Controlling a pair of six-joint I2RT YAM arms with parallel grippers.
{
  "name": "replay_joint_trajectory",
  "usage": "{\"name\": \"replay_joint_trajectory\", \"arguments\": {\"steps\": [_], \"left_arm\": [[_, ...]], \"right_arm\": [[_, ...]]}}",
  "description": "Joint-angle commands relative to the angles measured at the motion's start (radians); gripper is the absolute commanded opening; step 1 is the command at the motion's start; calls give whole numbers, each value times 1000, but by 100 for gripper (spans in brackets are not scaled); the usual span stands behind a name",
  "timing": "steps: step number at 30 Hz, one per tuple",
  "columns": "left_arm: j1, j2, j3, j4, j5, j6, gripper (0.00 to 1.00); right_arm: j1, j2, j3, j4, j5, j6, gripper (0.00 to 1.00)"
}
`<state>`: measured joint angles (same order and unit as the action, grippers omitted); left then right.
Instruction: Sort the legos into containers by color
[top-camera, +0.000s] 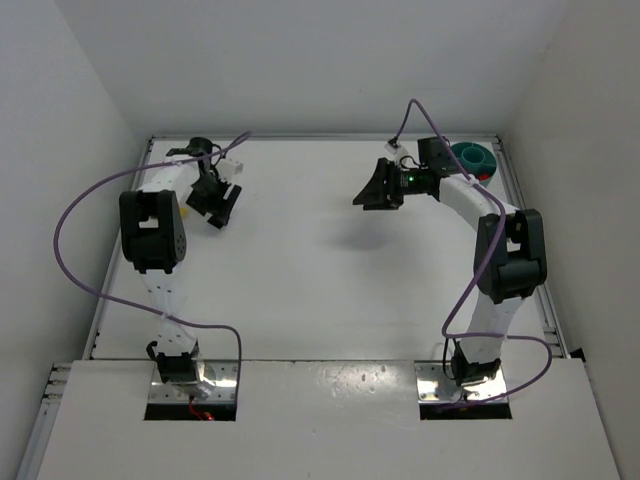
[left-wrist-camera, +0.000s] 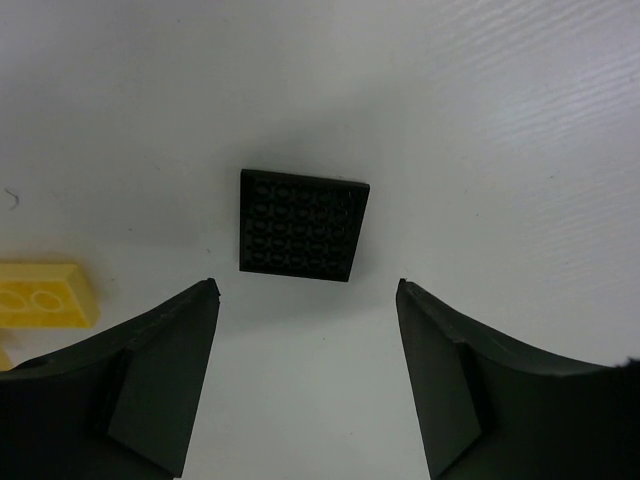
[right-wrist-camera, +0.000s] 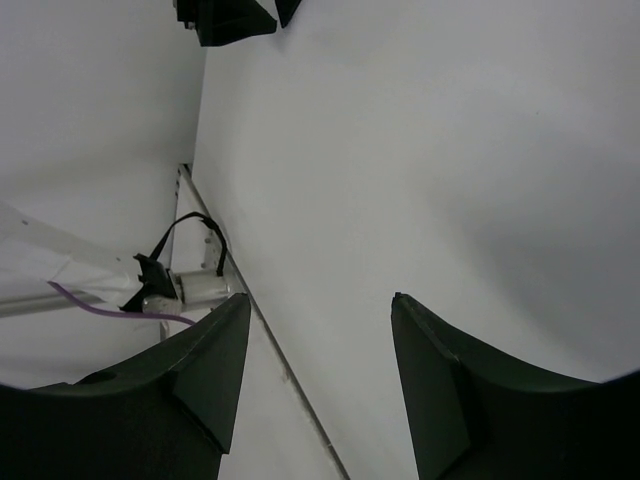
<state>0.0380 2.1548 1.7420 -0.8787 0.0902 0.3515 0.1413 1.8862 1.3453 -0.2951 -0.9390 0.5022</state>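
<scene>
Left gripper (left-wrist-camera: 307, 290) was seen with its jaws spread and nothing between them, hung just above the table (left-wrist-camera: 500, 120). A black lego plate (left-wrist-camera: 304, 224) was laid flat just ahead of the fingertips, centred on the gap and touched by neither finger. The gap was a little wider than the plate, so some bare surface was left on each side. A yellow lego brick (left-wrist-camera: 45, 295) was found just outside the finger at the left of the wrist view, cut by the picture's border and apart from the plate. Beyond the plate, open white surface was shown ahead of the hand and to its right. From above, this hand was placed near the far left corner, close to the side wall. The right gripper (right-wrist-camera: 320, 298) was likewise held open and empty, raised over bare table. An edge strip (right-wrist-camera: 262, 320) was seen running past the finger at the left of its view, with wide free surface ahead. The teal tub (top-camera: 473, 157) was set behind that hand's wrist, in the far right corner, well apart from the two legos.
</scene>
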Motion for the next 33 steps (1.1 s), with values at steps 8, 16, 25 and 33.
{"name": "replay_joint_trajectory", "arguments": {"steps": [8, 16, 25, 33], "left_arm": [[-7, 2, -68, 61, -7, 17, 85], [-7, 53, -59, 82, 11, 37, 74], [-7, 62, -111, 113, 34, 47, 35], [-50, -114, -294, 219, 129, 26, 22]], "right_arm": [[7, -38, 40, -15, 17, -44, 59], [7, -38, 40, -24, 17, -44, 59], [17, -38, 40, -24, 26, -53, 59], [56, -56, -21, 30, 26, -24, 59]]}}
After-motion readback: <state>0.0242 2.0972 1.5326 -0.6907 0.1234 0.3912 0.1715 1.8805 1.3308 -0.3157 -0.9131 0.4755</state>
